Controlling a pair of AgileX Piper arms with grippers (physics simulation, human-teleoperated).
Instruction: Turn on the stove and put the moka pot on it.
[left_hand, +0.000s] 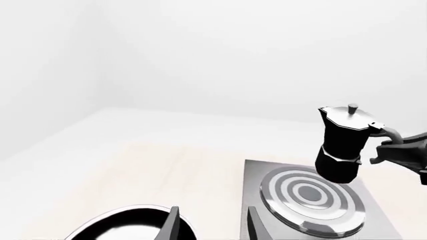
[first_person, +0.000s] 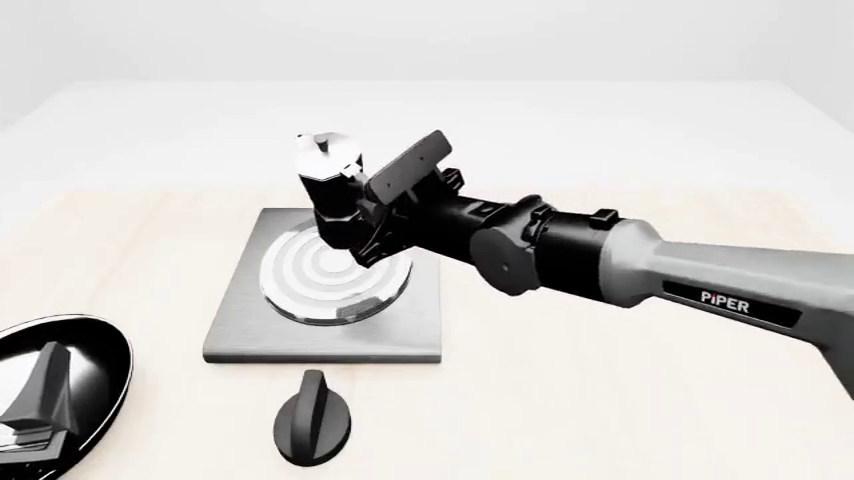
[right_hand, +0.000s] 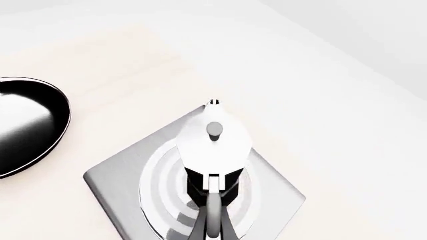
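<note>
Pale wood tabletop (first_person: 601, 400) runs forward to a plain white backdrop, with nothing on it beyond the stove.

Nearest the arms, at the front-left edge, sits a glossy black frying pan (first_person: 94, 375). The left gripper (first_person: 38, 405) hangs over it, and in the left wrist view its two dark fingers (left_hand: 172, 222) stand clearly apart with nothing between them.

Just right of the pan and a little forward lies the separate black oval knob (first_person: 314, 418), flat on the wood, near the stove's front edge but not touching it.

Beyond the knob is the flat square grey metal stove plate (first_person: 240, 330) with its concentric silver burner rings (first_person: 314, 275).

Above those rings, off the surface, hangs the small faceted moka pot (first_person: 331, 195), black in the lower body with a shiny silver top and knobbed lid. It tilts slightly, base towards the burner. In the left wrist view its base looks clear of the rings.

The right gripper (first_person: 380, 215) reaches in from the right side and is closed around the pot's curved handle (right_hand: 212, 220). The thick black and grey right arm (first_person: 641, 265), marked PIPER, crosses over the stove's right rear corner and hides part of the plate and of the pot in the front view. From the right wrist view the lid sits directly over the ring pattern.
</note>
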